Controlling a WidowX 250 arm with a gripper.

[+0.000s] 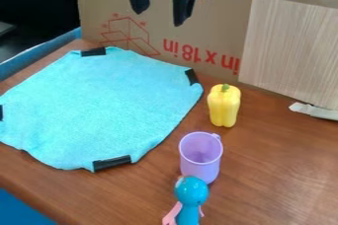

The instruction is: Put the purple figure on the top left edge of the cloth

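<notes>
High at the top of the view, the gripper [159, 18] hangs open in front of the cardboard, its two fingers wide apart and nothing between them. The turquoise cloth [102, 103] lies flat on the left half of the table, with black tape at several places on its edge. Right of the cloth, a light purple cup [200, 168] stands upright. Just in front of it is a figure [191, 192] with a round blue head, a blue body and pink arms. No purple figure is seen; the cup is the purple thing.
A yellow bell pepper [224, 105] stands behind the cup, right of the cloth. An upright cardboard sheet [221, 17] with red print borders the table's back, with a wood-grain panel [290, 51] against it. A torn white strip [316, 111] lies at the right.
</notes>
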